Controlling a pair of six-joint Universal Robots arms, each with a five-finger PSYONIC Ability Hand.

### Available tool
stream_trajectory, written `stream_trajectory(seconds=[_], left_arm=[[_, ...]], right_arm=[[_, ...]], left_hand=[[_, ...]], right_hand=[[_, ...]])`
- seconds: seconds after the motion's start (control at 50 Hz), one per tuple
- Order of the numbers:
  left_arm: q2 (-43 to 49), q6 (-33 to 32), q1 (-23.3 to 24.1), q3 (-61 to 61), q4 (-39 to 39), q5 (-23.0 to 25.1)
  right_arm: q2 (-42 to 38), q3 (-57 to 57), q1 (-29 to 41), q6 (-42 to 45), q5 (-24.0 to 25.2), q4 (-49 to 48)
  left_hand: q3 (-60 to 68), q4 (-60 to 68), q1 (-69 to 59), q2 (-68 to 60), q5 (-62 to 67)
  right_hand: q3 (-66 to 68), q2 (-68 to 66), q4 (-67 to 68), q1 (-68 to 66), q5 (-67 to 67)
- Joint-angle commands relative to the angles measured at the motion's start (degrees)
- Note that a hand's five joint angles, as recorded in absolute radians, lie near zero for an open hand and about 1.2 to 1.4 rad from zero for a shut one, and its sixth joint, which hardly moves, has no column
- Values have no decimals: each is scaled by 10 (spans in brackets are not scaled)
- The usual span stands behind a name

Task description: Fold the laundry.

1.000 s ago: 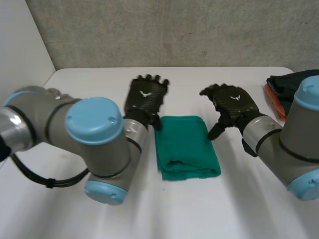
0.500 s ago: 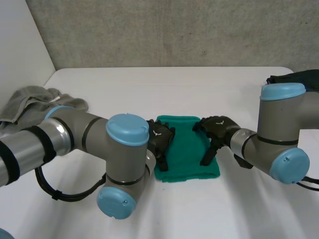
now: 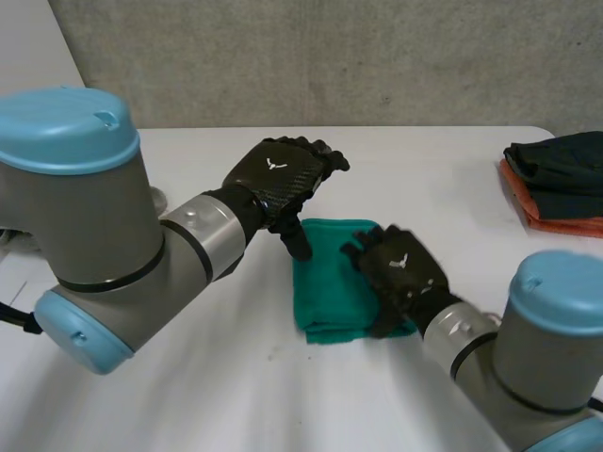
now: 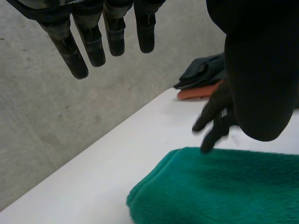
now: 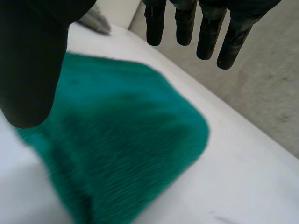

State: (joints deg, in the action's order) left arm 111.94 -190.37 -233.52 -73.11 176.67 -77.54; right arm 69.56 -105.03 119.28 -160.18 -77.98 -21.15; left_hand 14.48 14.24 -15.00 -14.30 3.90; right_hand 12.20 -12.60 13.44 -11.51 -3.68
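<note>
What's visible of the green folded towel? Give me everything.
The green folded towel is a teal, fleecy, plush-looking cloth, folded into a thick, roughly rectangular pad with rounded corners. Stacked layers show at its near edge. It lies flat on the white table, about mid-table. The right hand, fingers straight, is over its right side. The left hand, fingers straight, is above its far left corner. Whether either hand touches it cannot be told.
</note>
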Motion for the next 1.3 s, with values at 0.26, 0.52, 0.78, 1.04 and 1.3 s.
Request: stream_trajectory(seconds=[0.26, 0.52, 0.78, 1.04, 1.3], left_arm=[[-9, 8, -5, -6, -8, 20], [-8, 29, -6, -7, -6, 20], [-8, 31, -10, -9, -6, 20], [-14, 31, -11, -8, -6, 20], [-14, 41, -18, -8, -6, 20]], right_arm=[[-119, 72, 22, 45, -38, -56], [-182, 153, 22, 44, -37, -51], [-225, 243, 17, 43, -26, -13], [-156, 227, -144, 98, 91, 57], [-180, 395, -229, 38, 178, 22]], left_hand=[[8, 10, -3, -10, 14], [6, 9, -1, -8, 12], [3, 5, 2, -5, 9], [4, 7, 1, -6, 10], [4, 7, 1, -6, 10]], right_hand=[[-22, 26, -34, 15, 37], [256, -252, 244, -263, -241], [678, -674, 666, -685, -663], [678, -674, 666, -685, -663], [678, -674, 666, -685, -663]])
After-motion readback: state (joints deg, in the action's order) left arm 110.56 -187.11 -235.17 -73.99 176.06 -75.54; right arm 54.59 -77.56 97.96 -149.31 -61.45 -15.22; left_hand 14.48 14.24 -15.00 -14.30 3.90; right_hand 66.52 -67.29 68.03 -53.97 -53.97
